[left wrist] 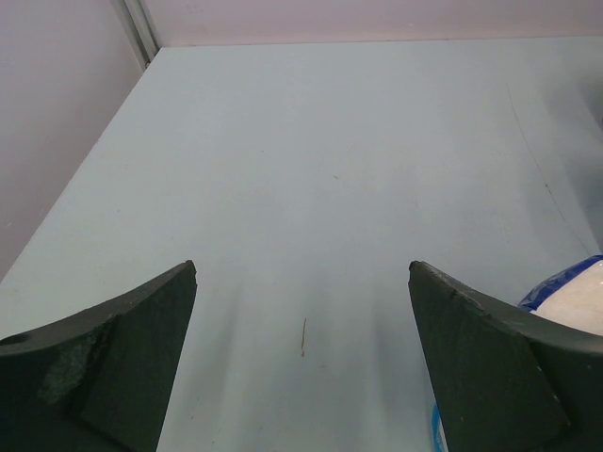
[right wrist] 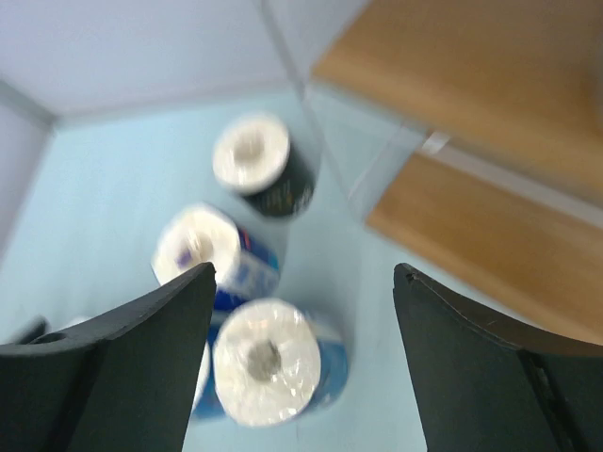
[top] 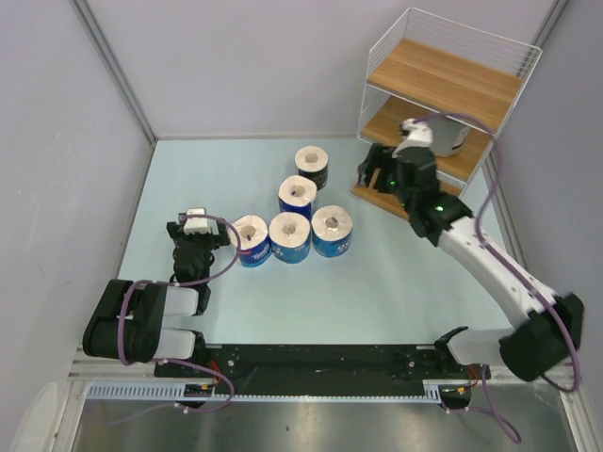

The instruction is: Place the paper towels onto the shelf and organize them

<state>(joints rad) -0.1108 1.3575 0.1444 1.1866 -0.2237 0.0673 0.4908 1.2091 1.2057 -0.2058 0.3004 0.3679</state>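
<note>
Right gripper (right wrist: 303,270), jaws apart and empty, hangs beside the shelf (right wrist: 480,240); reaching for the paper towels (right wrist: 268,363) ahead could clip its frame.

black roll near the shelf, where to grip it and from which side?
Come down from above and pinch the black roll across its wrapped round wall. It stands on end, core up, so the wall is exposed. Close on its left and right sides, probably: a blue roll crowds its near side. The open right gripper is nearest.
</note>
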